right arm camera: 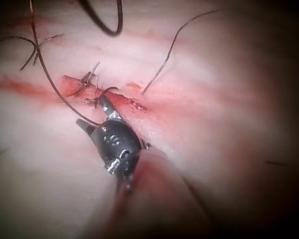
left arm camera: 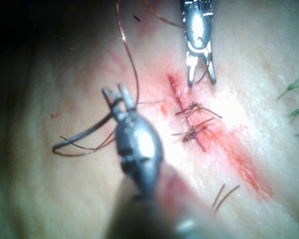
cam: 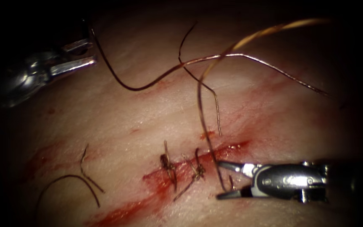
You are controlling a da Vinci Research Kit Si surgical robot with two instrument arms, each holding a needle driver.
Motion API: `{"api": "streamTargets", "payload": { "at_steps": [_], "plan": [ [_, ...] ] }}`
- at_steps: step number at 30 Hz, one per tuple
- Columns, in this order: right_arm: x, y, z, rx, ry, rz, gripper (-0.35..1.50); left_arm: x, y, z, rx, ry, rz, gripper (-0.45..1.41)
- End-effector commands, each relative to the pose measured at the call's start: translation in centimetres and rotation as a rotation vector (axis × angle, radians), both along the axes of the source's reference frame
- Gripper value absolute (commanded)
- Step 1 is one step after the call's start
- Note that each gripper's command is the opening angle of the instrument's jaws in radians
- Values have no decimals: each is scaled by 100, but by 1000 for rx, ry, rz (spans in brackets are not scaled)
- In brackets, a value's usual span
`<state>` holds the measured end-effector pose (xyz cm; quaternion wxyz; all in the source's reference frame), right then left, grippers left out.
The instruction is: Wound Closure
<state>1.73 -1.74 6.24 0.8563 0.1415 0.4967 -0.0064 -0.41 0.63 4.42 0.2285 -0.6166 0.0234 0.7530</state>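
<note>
The right tool [cam: 225, 181] sat at the near, right end of the cut [cam: 215, 153], jaws spread apart around the thread [cam: 200, 105], holding nothing. Just left of it were 2 knotted stitches [cam: 169, 166] across the cut. Farther back, the left tool [cam: 80, 54] had jaws slightly apart, thread alongside; couldn't spot the needle on the tissue [cam: 127, 117].

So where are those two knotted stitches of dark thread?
The two knotted stitches of dark thread cross the red cut in the pale tissue near the endoscope view's middle, just left of the right arm's silver tool, whose jaws stand open.
</note>
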Motion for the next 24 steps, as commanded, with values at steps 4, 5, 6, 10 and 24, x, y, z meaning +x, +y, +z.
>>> {"api": "streamTargets", "payload": {
  "at_steps": [4, 5, 6, 10, 24],
  "plan": [
    [-2, -5, 2, 32, -42, 28, -35, -6, -3, 7, 0, 1, -1, -45],
    [-4, -6, 0, 35, -47, 31, -35, -6, -3, 7, 0, 1, -1, -45],
    [-4, -6, 0, 35, -47, 31, -35, -6, -3, 7, 0, 1, -1, -45],
    [-9, -15, -7, 51, -55, 38, -35, -8, -4, 9, -3, 2, -2, -45],
    [-9, -75, -43, 118, -84, -20, -35, -12, -6, 13, -11, 7, 3, -45]
  ]
}}
